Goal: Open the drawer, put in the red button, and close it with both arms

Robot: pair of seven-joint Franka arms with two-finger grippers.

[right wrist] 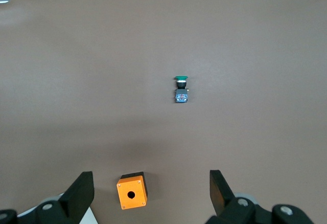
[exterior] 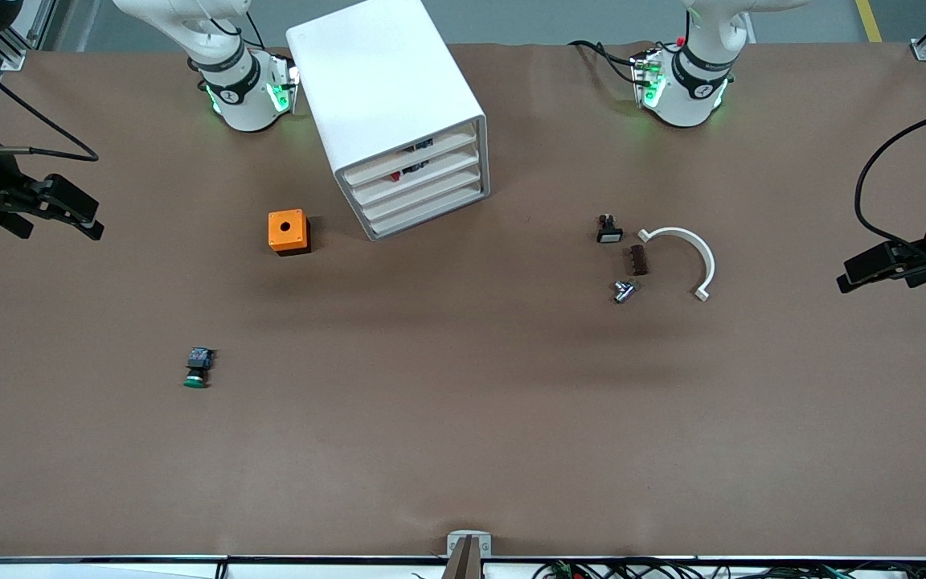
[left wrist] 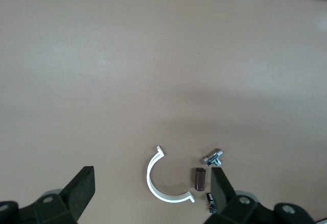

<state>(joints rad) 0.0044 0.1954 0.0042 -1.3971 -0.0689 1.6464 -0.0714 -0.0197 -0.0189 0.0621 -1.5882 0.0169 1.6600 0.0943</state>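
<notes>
The white cabinet point(exterior: 387, 88) stands on the table between the two arm bases. All four drawers look pushed in. The second-highest drawer point(exterior: 431, 173) has a small red and dark item point(exterior: 400, 174) showing over its front; this looks like the red button. My right gripper point(exterior: 96, 221) is open and empty, over the right arm's end of the table; in the right wrist view point(right wrist: 150, 177) it hangs above the orange box. My left gripper point(exterior: 845, 275) is open and empty, over the left arm's end; in the left wrist view point(left wrist: 152, 175) it hangs above the small parts.
An orange box point(exterior: 288, 232) point(right wrist: 132, 192) sits beside the cabinet. A green-capped button point(exterior: 196, 370) point(right wrist: 181, 88) lies nearer the front camera. Toward the left arm's end lie a white half-ring point(exterior: 684, 257) point(left wrist: 156, 180), a brown piece point(exterior: 638, 260), a metal fitting point(exterior: 624, 291) and a small black part point(exterior: 609, 231).
</notes>
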